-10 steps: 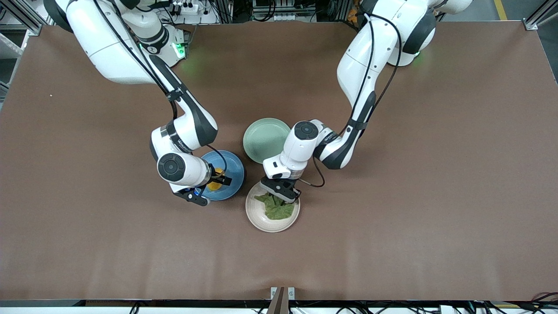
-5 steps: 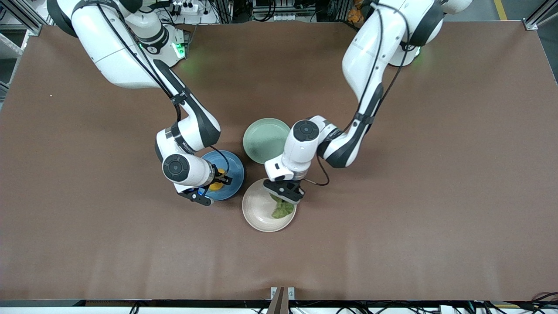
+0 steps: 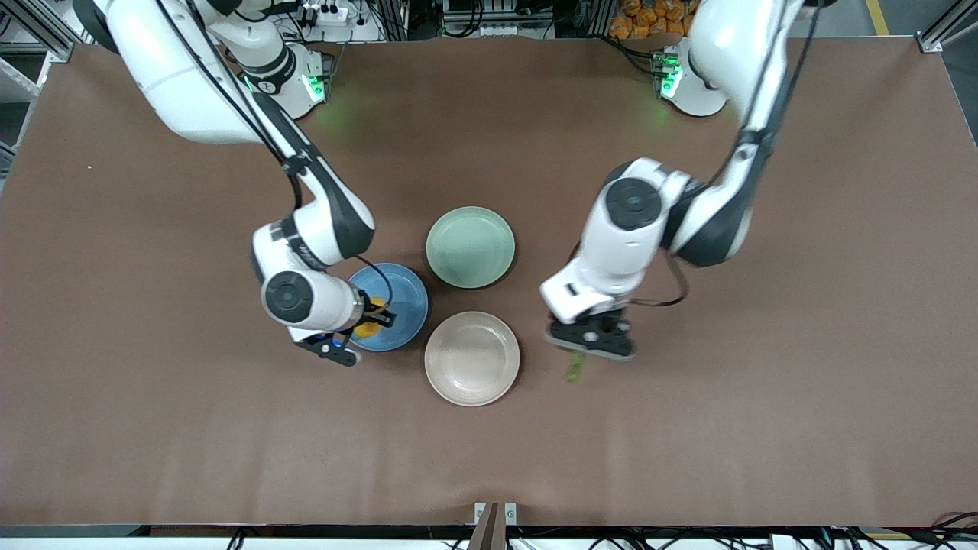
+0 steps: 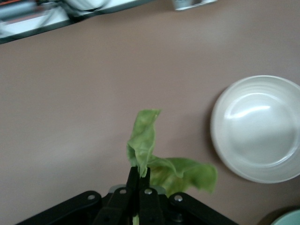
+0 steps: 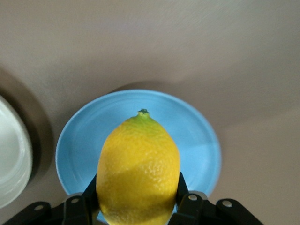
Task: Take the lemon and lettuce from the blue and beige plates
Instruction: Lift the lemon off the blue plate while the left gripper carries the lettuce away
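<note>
Since half a second ago, my left gripper [image 3: 584,345] has carried the lettuce [image 3: 574,367] off the beige plate [image 3: 472,358] and out toward the left arm's end of the table. It is now over bare table [image 3: 764,382] just beside that plate. My left fingers are pinched together on the leaf. In the left wrist view the lettuce [image 4: 154,154] stands up from the clamped fingertips [image 4: 138,187], with one fold rising and another spreading sideways. The beige plate [image 4: 255,129] lies apart from it in that view and holds nothing.

My right gripper [image 3: 370,319] has shifted slightly toward the right arm's end of the table and is above the blue plate [image 3: 397,305], over that plate's rim. Its fingers are clamped on the lemon [image 3: 368,328]. The right wrist view shows the lemon [image 5: 138,171] gripped on both sides, stem tip pointing away from the gripper. The blue plate [image 5: 197,140] is beneath it.

The mint-green plate [image 3: 470,247] sits farther from the front camera than the beige plate. It is beside the blue plate and carries nothing. The three plates lie close together near the middle of the table.
</note>
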You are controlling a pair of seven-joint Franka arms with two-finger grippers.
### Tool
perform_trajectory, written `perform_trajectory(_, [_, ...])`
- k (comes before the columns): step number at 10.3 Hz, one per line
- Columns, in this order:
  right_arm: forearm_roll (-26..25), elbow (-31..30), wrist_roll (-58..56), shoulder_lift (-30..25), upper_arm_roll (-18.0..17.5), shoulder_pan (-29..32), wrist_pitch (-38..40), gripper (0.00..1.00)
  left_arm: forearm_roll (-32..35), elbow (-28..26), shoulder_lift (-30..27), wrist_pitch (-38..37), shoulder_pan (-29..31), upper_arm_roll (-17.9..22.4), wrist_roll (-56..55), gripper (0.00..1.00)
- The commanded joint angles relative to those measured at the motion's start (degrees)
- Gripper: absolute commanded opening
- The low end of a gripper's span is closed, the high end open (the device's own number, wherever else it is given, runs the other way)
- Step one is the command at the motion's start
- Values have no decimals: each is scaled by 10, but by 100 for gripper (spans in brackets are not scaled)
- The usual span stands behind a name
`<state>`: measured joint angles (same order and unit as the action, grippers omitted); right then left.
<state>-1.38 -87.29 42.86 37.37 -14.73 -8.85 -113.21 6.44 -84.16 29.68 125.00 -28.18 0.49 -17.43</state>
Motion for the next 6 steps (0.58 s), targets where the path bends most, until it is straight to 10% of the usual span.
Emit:
perform_trajectory(1, [-4, -15, -81, -55, -5, 51, 84, 22, 5, -45, -24, -51, 72, -7, 34, 0])
perform_trajectory(4, [-4, -62, -222, -80, 63, 79, 107, 22, 8, -48, 54, -36, 166, -8, 50, 0])
perform_trajectory(6, [-4, -95, -296, -88, 102, 80, 84, 22, 15, -45, 75, -14, 172, -5, 50, 50])
